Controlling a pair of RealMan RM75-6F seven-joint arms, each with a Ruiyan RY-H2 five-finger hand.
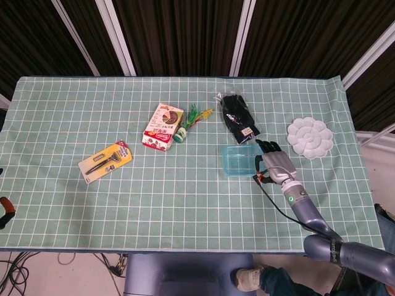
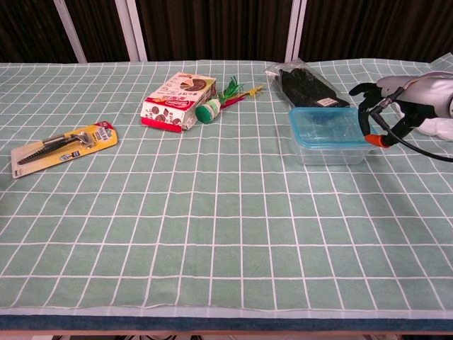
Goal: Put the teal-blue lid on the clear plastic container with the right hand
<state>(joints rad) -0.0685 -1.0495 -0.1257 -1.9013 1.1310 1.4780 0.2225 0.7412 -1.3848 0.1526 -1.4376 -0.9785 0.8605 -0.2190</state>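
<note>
Green checked tablecloth (image 1: 185, 197), one lidded container (image 2: 330, 133), one right hand (image 2: 386, 106) beside it, fingers curled, nothing grasped

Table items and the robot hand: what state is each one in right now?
Teal-blue lid: sitting on the container.
Clear plastic container: upright, covered by the lid.
Right robot hand: fingers curled at the lid's right edge, holding nothing.
Snack box: lying flat.
Black gloves: in their packet.
</note>
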